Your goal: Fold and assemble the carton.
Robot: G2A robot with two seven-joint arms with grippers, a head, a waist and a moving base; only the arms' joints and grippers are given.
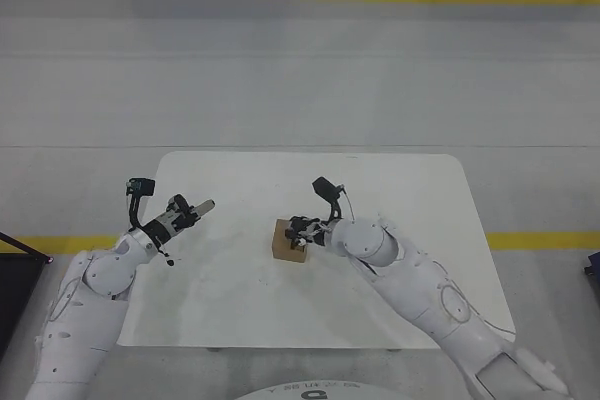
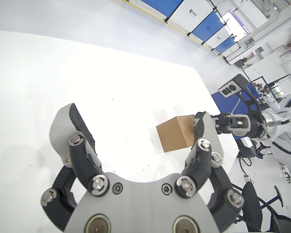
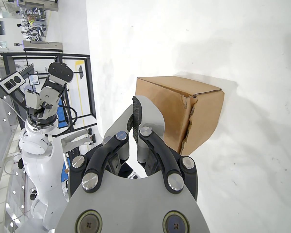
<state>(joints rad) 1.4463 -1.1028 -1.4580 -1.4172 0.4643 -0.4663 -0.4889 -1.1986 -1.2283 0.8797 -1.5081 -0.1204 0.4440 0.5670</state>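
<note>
Matt cardboard carton (image 3: 169, 103), smooth white table (image 1: 380, 190)

Right claw (image 1: 297, 232) just beside carton (image 1: 284, 246)

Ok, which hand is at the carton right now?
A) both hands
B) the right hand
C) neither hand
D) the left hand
B: the right hand, shut, sits right beside the carton, while the left hand hangs open, well apart from it.
</note>
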